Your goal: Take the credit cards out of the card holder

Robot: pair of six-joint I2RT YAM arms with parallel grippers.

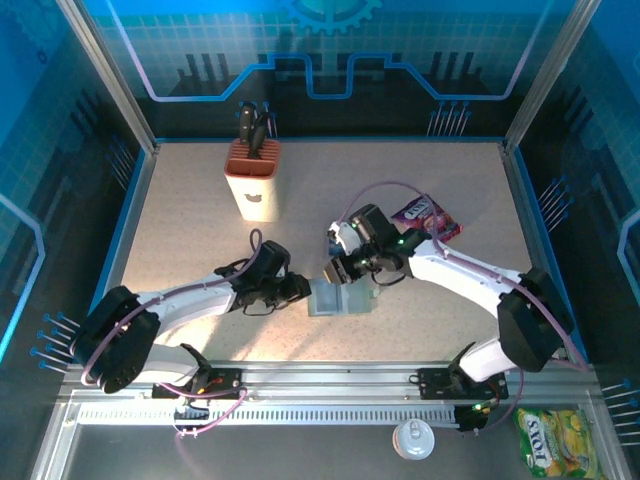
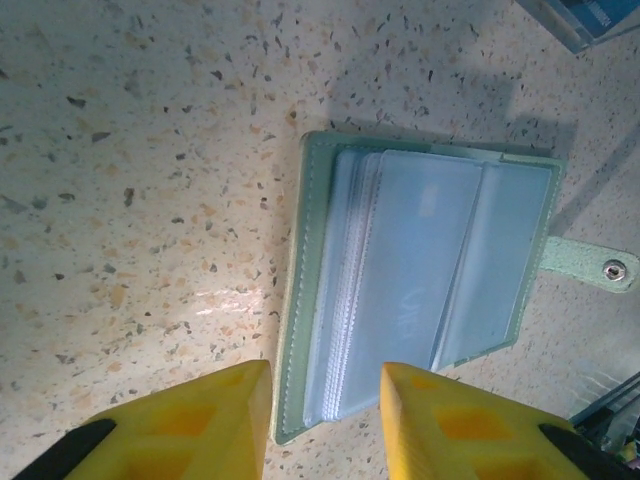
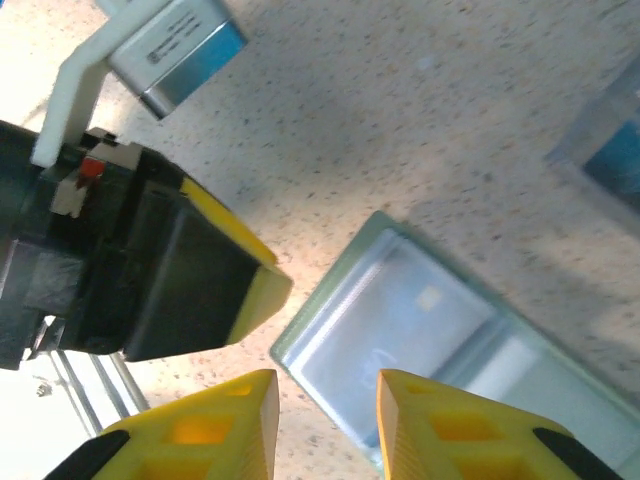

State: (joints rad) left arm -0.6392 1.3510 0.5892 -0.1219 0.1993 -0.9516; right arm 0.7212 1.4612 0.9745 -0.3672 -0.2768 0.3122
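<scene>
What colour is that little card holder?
The card holder is pale mint green; left wrist view shows it best.

Overhead looks down; wrist cameras closely share the card holder.

Lab cell: aluminium frame, blue panels

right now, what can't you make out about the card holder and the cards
1. Left wrist view: the card holder's cloudy sleeves hide whether any credit cards sit inside.
2. Same view: its near edge runs partly behind the left claw; contact unclear.
3. Right wrist view: a blurred blue item is cut off by the right edge; unidentifiable.
4. Top view: the holder is too small to read its sleeves.
</scene>
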